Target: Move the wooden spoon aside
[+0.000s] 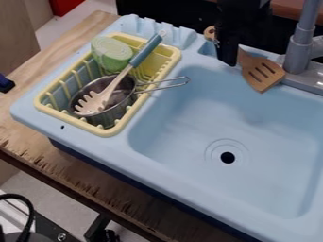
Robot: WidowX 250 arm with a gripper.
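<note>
Probably you're handling a light, stiff wooden spoon, its head lying just beside the claw, its slim handle offering purchase, though whether you're pinching it I cannot tell.

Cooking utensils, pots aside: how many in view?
2: slotted wooden spoon at the sink's rear rim, partly behind the gripper; pasta server in the metal pot. Others could be hidden.
</note>
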